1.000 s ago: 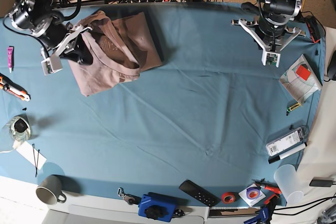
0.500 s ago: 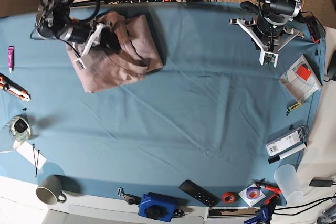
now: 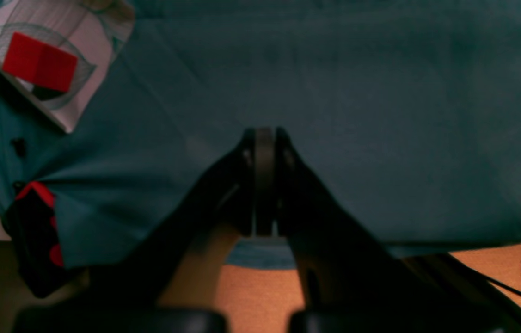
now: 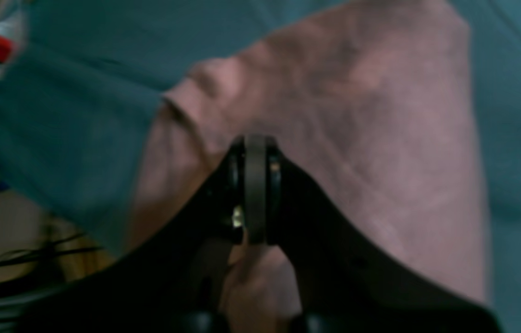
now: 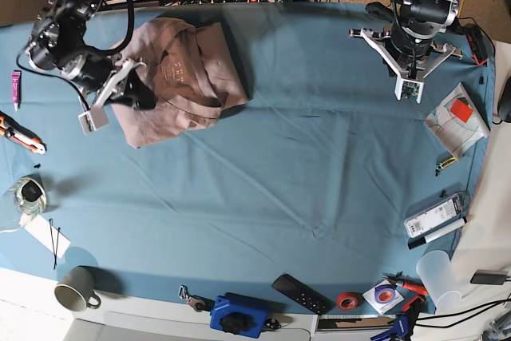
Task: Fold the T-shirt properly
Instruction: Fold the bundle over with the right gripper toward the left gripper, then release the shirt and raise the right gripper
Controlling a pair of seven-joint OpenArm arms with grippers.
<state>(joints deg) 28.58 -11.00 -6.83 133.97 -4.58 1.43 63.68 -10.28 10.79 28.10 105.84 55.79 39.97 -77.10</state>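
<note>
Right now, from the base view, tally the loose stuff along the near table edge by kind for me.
Grey mug: 1
Blue box with black knob: 1
Black remote: 1
Red tape roll: 1
Clear plastic cup: 1
Disc in sleeve: 1
Total: 6

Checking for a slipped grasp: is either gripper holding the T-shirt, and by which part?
Neither. The right gripper is shut empty over the T-shirt; the left gripper is shut over bare cloth.
</note>
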